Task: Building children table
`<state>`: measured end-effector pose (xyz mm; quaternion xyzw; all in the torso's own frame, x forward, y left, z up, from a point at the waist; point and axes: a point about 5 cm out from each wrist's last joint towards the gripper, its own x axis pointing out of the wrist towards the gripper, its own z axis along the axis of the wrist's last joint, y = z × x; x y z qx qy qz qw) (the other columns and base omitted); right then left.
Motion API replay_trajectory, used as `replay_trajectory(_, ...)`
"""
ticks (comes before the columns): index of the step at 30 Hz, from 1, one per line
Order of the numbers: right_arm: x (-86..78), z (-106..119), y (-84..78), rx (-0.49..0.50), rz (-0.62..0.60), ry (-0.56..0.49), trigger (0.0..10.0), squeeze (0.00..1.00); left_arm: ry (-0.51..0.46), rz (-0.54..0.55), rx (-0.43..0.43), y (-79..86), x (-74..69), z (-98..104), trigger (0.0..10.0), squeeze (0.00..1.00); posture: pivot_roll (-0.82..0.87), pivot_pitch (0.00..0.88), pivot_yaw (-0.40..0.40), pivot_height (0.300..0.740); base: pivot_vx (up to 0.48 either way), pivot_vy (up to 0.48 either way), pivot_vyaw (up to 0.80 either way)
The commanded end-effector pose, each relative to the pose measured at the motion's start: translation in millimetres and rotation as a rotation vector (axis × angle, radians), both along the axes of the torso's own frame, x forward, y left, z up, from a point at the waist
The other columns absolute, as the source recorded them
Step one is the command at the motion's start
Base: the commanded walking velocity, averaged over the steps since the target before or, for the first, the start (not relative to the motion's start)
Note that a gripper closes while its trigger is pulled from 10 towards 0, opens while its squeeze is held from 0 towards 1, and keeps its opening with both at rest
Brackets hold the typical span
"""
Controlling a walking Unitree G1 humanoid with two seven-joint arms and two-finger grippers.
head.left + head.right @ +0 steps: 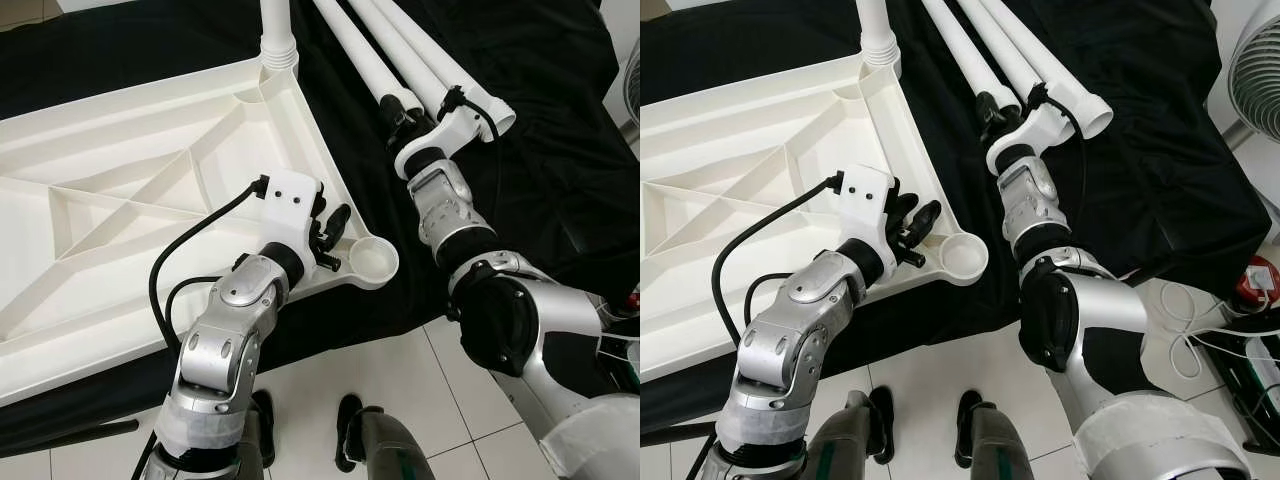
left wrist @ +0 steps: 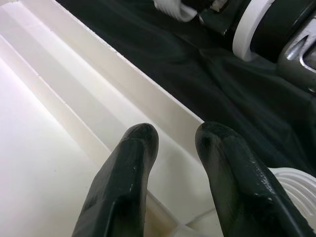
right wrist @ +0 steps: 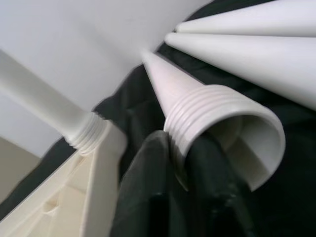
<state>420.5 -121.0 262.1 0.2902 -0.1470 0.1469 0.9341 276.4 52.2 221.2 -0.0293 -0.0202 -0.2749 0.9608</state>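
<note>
A white plastic table top [image 1: 130, 215] lies upside down on a black cloth. One white leg [image 1: 278, 40] stands screwed into its far corner. Three loose legs lie on the cloth beyond; the leftmost one [image 1: 355, 50] ends in a threaded collar [image 3: 212, 108]. My right gripper [image 1: 402, 118] is shut on that collar, one finger [image 3: 143, 187] pressed against the outside of the threads. My left gripper [image 1: 330, 235] hovers open over the table top's right rim [image 2: 128, 84], just short of the empty round corner socket [image 1: 368, 260]. Its fingertips [image 2: 133, 148] stand slightly apart with nothing between them.
The black cloth [image 1: 540, 170] covers the work surface and drapes down to white floor tiles [image 1: 400, 370] by my feet. A fan [image 1: 1255, 60] stands at the far right. Cables and a red object [image 1: 1262, 285] lie on the floor to my right.
</note>
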Motion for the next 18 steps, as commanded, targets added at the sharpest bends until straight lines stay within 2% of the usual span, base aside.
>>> replay_trajectory(1, 0.0, -4.6, 4.8, 0.027, 0.015, 0.023, 0.0, 0.0, 0.077, -0.005, 0.025, -0.9, -2.9, -15.2, 10.0, 0.0, 0.15, 0.293, 0.019, 0.74, 0.0, 0.0, 0.0)
replay_trajectory(11, -3.6, -14.2, 9.7, -0.05, 0.031, -0.008, 0.0, 0.0, 0.079, -0.001, 0.018, 0.8, -3.5, -14.2, 10.0, 0.0, 0.15, 0.295, 0.021, 0.74, 0.0, 0.0, 0.0)
replay_trajectory(12, -5.3, -14.4, 11.5, -0.099, 0.025, -0.04, 10.0, 0.0, 0.081, -0.004, 0.012, 1.2, -3.9, -14.3, 10.0, 0.0, 0.15, 0.294, 0.021, 0.74, 0.0, 0.0, 0.0)
replay_trajectory(13, -5.3, -14.4, 11.5, -0.099, 0.025, -0.04, 10.0, 0.0, 0.081, -0.004, 0.012, 1.2, -3.9, -14.3, 10.0, 0.0, 0.15, 0.294, 0.021, 0.74, 0.0, 0.0, 0.0)
replay_trajectory(15, -9.5, -13.6, 15.0, -0.181, 0.018, -0.119, 10.0, 0.0, 0.073, -0.001, 0.01, 3.1, -2.4, -13.3, 10.0, 0.0, 0.13, 0.289, 0.018, 0.74, 0.0, 0.0, 0.0)
replay_trajectory(18, -11.7, -12.2, 16.5, -0.204, 0.023, -0.161, 10.0, 0.0, 0.068, 0.004, 0.009, 4.2, -0.9, -12.2, 10.0, 0.0, 0.13, 0.289, 0.018, 0.74, 0.0, 0.0, 0.0)
